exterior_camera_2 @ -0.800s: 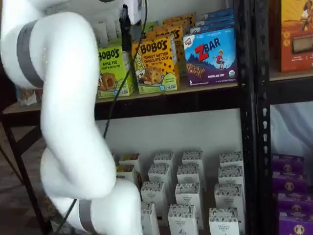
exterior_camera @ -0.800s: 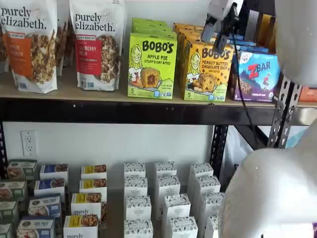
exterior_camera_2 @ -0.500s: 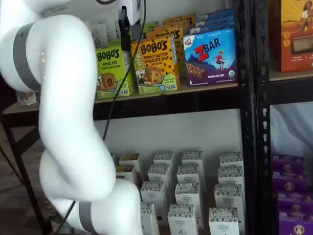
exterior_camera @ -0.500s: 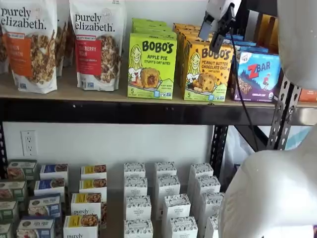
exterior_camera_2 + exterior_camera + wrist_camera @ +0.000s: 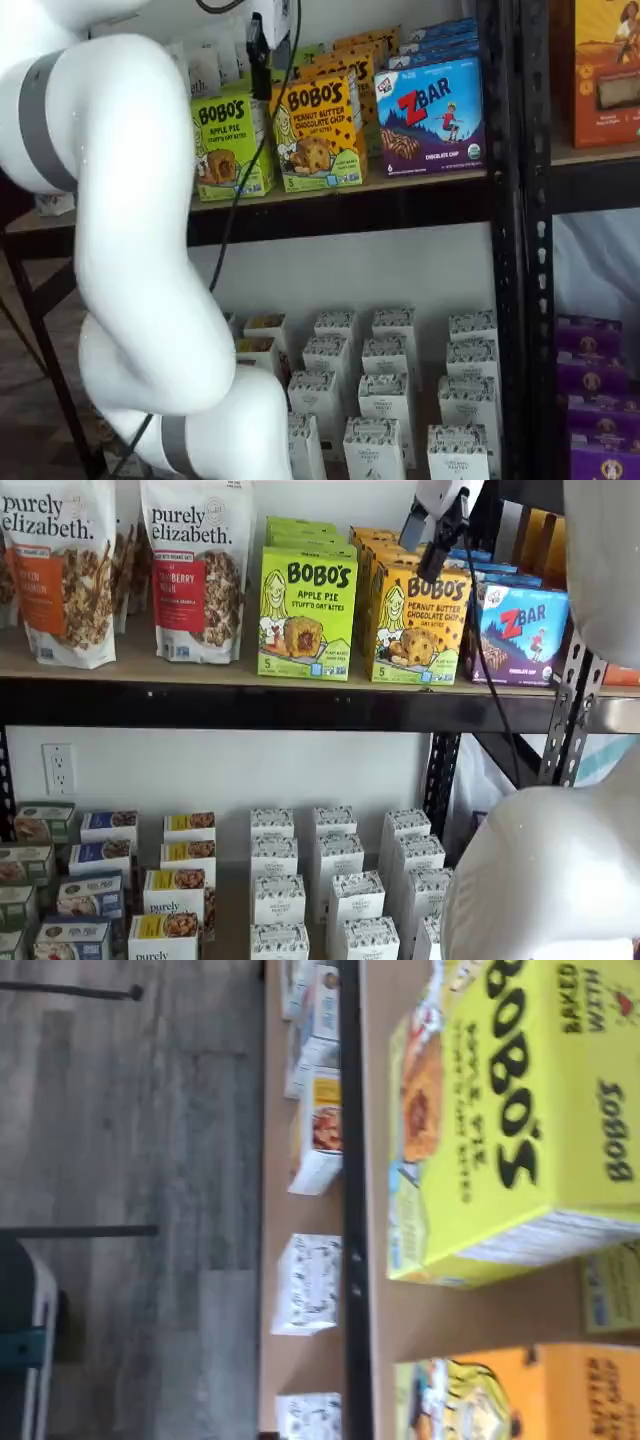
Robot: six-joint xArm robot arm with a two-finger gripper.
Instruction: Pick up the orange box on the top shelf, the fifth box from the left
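Gripper (image 5: 447, 535) hangs upper right, above the orange box (image 5: 418, 624) on the top shelf (image 5: 250, 705); fingers open.

orange box (image 5: 418, 622) | flanked: lime-green carton (image 5: 306, 614) (close), Zbar box (image 5: 519, 632)

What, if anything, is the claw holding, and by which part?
Nothing is held. The claw hangs above the front of the orange box, which stands on the top shelf; its fingers are open.
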